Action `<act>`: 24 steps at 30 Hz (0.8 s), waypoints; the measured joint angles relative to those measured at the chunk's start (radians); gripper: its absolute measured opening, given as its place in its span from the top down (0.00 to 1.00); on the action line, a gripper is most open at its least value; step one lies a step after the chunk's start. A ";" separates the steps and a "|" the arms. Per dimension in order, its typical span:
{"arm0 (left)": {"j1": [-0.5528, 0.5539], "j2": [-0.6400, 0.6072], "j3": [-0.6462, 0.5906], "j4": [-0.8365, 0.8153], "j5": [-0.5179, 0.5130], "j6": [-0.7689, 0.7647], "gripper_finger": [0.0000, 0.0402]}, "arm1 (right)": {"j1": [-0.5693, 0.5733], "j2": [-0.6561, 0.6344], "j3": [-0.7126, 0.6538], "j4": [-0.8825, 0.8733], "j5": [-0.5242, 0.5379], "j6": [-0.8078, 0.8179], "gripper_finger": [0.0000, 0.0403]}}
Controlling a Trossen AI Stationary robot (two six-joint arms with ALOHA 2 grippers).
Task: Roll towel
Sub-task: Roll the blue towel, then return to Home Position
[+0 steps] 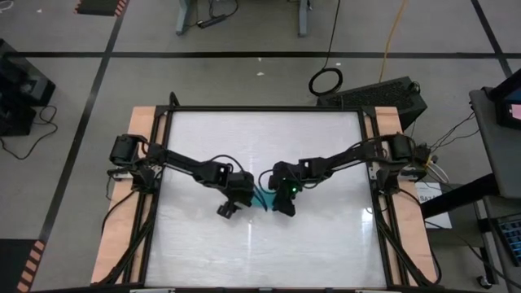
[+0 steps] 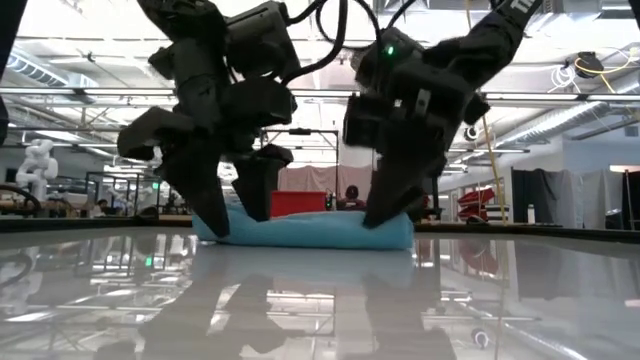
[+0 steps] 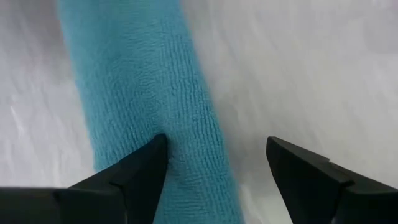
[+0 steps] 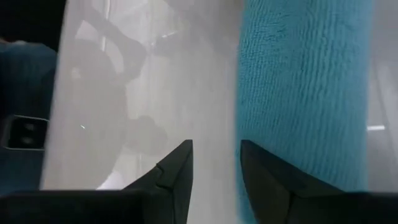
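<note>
rolled towel (image 2: 310,230), both claws at ends

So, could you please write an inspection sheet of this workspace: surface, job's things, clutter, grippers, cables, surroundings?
Surface: white table, glossy, reflecting the arms.
Job's things: teal towel, already a long roll, lying flat mid-table.
Clutter: nothing seen on the tabletop.
Grippers: left gripper open, one fingertip over the roll, the other over bare table; right gripper with a narrow gap, one finger against the roll's edge, nothing between the fingers.
Cables: black loops along both arms; coiled cable on the floor.
Surroundings: workshop hall, a person far behind.
</note>
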 joint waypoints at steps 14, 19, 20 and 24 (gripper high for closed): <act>0.004 -0.154 0.168 -0.214 -0.055 -0.001 0.31 | -0.023 -0.344 0.001 -0.088 0.004 -0.024 0.69; 0.029 -0.282 0.172 -0.250 -0.106 -0.051 0.31 | -0.021 -0.518 0.001 -0.176 0.092 -0.094 0.69; 0.040 -0.308 0.172 -0.256 -0.110 -0.061 0.31 | -0.021 -0.556 0.001 -0.195 0.111 -0.106 0.69; 0.093 -0.423 0.172 -0.266 -0.124 -0.086 0.31 | -0.022 -0.713 0.002 -0.264 0.203 -0.159 0.69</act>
